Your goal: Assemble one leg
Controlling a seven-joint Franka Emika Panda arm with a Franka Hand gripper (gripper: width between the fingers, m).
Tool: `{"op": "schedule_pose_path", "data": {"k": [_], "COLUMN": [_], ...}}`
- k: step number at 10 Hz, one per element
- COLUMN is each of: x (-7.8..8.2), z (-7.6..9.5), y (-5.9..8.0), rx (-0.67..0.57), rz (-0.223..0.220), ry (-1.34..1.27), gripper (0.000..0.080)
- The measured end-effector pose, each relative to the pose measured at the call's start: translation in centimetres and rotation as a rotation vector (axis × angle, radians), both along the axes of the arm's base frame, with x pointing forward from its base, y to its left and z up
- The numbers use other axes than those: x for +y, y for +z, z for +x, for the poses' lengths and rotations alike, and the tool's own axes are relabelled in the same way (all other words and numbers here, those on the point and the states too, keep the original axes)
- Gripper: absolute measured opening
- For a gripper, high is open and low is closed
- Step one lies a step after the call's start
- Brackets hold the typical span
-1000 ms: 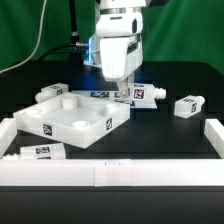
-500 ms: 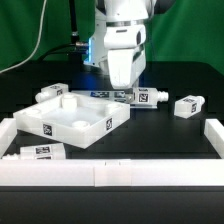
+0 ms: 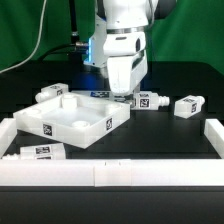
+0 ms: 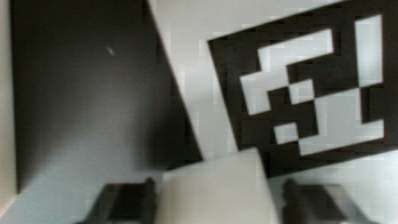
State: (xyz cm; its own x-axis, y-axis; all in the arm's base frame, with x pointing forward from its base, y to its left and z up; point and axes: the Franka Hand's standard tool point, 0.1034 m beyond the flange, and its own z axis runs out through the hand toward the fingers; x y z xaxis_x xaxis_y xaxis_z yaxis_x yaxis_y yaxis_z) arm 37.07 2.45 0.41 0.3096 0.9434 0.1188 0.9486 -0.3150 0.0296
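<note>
One leg (image 3: 148,100), a stubby white peg with a square tag sticker, lies under my gripper (image 3: 130,94) beside the white tray-like tabletop (image 3: 70,128). In the wrist view the leg (image 4: 222,185) fills the space between both fingers, the marker board's tag large and close. The fingertips (image 4: 128,200) press its sides, so the gripper is shut on it. Another leg (image 3: 187,105) lies toward the exterior view's right, one (image 3: 38,151) at the near left, and one (image 3: 52,92) behind the tabletop.
The marker board (image 3: 103,95) lies just behind the tabletop, next to the gripper. A white wall (image 3: 110,172) runs along the near edge, with side walls (image 3: 213,132) at the exterior view's right and left.
The gripper has shifted toward the exterior view's right and slightly nearer. The leg between its fingers has moved the same way, away from the marker board.
</note>
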Motion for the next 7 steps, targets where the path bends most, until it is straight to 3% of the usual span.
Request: {"op": "schedule_pose_path", "data": {"k": [1,2,4,6,7], "x": [-0.1,-0.9,-3.0,-5.9,-7.1], "z": [0.1,1.1,3.5,6.4,7.2], "y": [0.1,1.3,4.8,7.4,7.8], "rx": [0.002,-0.004,0.024,0.037,0.029], "rz": [-0.001,-0.017,-0.064,-0.092,-0.097], "ry": [-0.001,-0.005,-0.014,-0.013,-0.027], "gripper": [0.0499,0.0605,0.0640,0.0648,0.0648]}}
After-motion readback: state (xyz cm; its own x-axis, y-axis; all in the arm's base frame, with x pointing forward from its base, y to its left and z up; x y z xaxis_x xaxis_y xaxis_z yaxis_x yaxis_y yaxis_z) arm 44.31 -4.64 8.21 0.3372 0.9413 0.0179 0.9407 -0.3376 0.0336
